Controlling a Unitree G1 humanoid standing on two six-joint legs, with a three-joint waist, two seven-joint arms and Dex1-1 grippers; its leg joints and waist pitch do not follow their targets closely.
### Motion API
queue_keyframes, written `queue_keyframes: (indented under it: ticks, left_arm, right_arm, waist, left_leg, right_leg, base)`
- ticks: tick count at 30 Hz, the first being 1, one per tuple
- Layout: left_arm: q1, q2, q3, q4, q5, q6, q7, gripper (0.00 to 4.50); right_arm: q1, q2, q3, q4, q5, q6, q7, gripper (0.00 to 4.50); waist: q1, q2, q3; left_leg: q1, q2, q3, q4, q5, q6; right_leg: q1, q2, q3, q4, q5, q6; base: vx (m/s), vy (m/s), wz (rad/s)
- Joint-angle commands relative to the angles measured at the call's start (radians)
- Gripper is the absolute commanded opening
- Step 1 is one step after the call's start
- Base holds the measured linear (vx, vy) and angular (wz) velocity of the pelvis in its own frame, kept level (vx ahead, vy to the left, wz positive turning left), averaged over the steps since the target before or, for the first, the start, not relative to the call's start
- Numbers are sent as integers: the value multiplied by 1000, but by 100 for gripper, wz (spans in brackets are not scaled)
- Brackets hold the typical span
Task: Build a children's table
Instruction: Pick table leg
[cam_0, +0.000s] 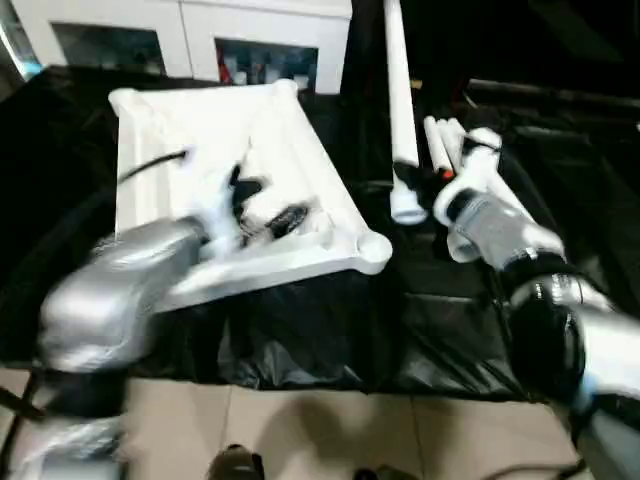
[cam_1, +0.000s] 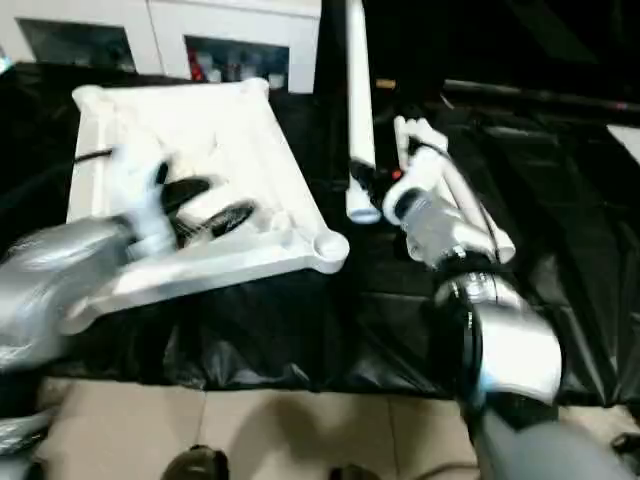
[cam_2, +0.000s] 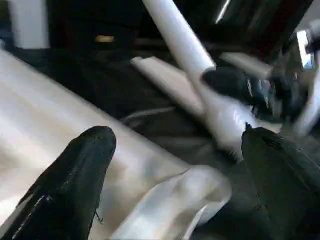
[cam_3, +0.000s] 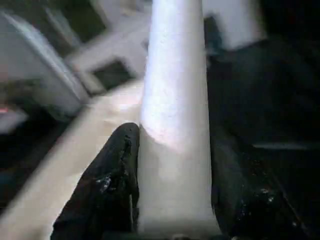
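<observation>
White plastic: the tabletop (cam_0: 200, 150) is seen upside down on the black cover (cam_0: 330, 340), rim raised, a rounded corner socket (cam_0: 372, 247) at its near right corner.
Held leg: a smooth white round tube leg (cam_0: 400, 100) is clamped between the fingers of the right gripper (cam_3: 175, 200), near its lower end.
Long axis: the leg is held almost upright, its lower end just beside the corner socket, to the right of it.
Nearer arm: the right one, judged to carry the leg over to that socket.
Left gripper (cam_2: 175, 185): spread wide and empty, above the tabletop near the same corner.
Spare legs (cam_0: 445, 145): lying on the cover behind the right gripper.
</observation>
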Motion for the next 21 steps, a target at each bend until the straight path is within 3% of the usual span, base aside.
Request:
queue_keyframes:
  ticks: [1,2,4,5,6,9,11,12,13,14,15,18,20,21]
  left_arm:
    - [-28,-30,14,40,-34,-15,9,450]
    - [-48,-61,19,63,-60,-15,-1,450]
    - [-79,-114,32,103,-113,8,-13,450]
    - [-79,-114,32,103,-114,9,-13,450]
    - [-86,-126,34,115,-126,19,-17,450]
    - [-113,-168,69,158,-166,52,-12,450]
    - [-123,-181,81,178,-176,59,-11,450]
    - [-130,-184,82,191,-176,53,-12,450]
    - [-139,-186,76,208,-168,44,-17,450]
    - [-141,-187,76,213,-167,41,-18,450]
    - [-151,-193,83,228,-172,33,-16,450]
    - [-168,-205,107,245,-190,26,13,411]
    - [-178,-208,117,252,-191,26,39,401]
    - [-183,-210,122,256,-189,28,51,379]
  right_arm:
    - [52,2,37,-163,61,78,57,187]
    - [120,8,66,-296,102,134,72,186]
    - [250,-1,125,-539,193,239,98,186]
    - [251,-1,125,-541,193,239,98,186]
    - [285,-10,145,-596,209,259,108,186]
    - [357,-30,187,-721,245,298,137,186]
    - [380,-37,204,-766,260,313,147,186]
    - [391,-36,206,-792,260,327,152,186]
    - [400,-36,210,-820,250,338,153,186]
    - [406,-36,209,-834,252,347,149,186]
    - [418,-38,210,-866,246,363,132,186]
    - [429,-41,214,-894,242,373,95,186]
    - [433,-46,220,-903,245,374,78,186]
    - [435,-50,224,-907,245,372,73,186]
  waist:
    - [-9,20,-105]
    - [-9,16,-106]
    - [-10,31,-109]
    - [-13,29,-105]
    - [-24,31,-101]
    - [-31,50,-97]
    - [-35,54,-96]
    - [-41,50,-96]
    - [-41,64,-98]
    - [-46,59,-99]
    - [-48,66,-99]
    - [-51,68,-103]
    - [-52,70,-103]
    - [-53,75,-103]
  left_leg:
    - [35,14,-12,-65,-128,18]
    - [33,10,-11,-63,-115,29]
    - [34,15,-14,-61,-136,41]
    - [34,15,-12,-64,-163,42]
    - [26,13,-15,-68,-188,34]
    - [36,12,-14,-66,-254,6]
    - [35,10,-17,-67,-278,0]
    - [31,9,-17,-70,-281,-1]
    - [34,9,-20,-70,-290,-3]
    - [35,9,-20,-70,-301,-5]
    - [32,10,-22,-73,-295,-7]
    - [31,11,-26,-77,-300,-10]
    - [33,12,-25,-77,-308,-9]
    - [41,14,-25,-78,-327,-7]
  right_leg:
    - [72,-20,15,-60,88,-243]
    - [77,-20,15,-64,85,-246]
    - [74,-26,14,-64,39,-258]
    - [75,-27,15,-75,-27,-249]
    - [76,-27,12,-80,-99,-242]
    - [62,-25,14,-102,-274,-194]
    - [60,-24,11,-110,-349,-163]
    - [58,-22,9,-114,-380,-144]
    - [55,-22,8,-115,-396,-139]
    - [52,-21,7,-121,-422,-124]
    - [53,-21,5,-123,-415,-121]
    - [56,-22,-1,-121,-383,-130]
    - [54,-25,-3,-123,-379,-137]
    - [52,-25,-6,-127,-377,-145]
  base:
    - [0,0,0]
    - [0,0,0]
    - [0,0,0]
    - [0,0,0]
    - [0,0,0]
    - [0,0,0]
    - [0,0,0]
    - [0,0,0]
    - [0,0,0]
    - [0,0,0]
    - [0,0,0]
    - [0,0,0]
    - [0,0,0]
    - [0,0,0]
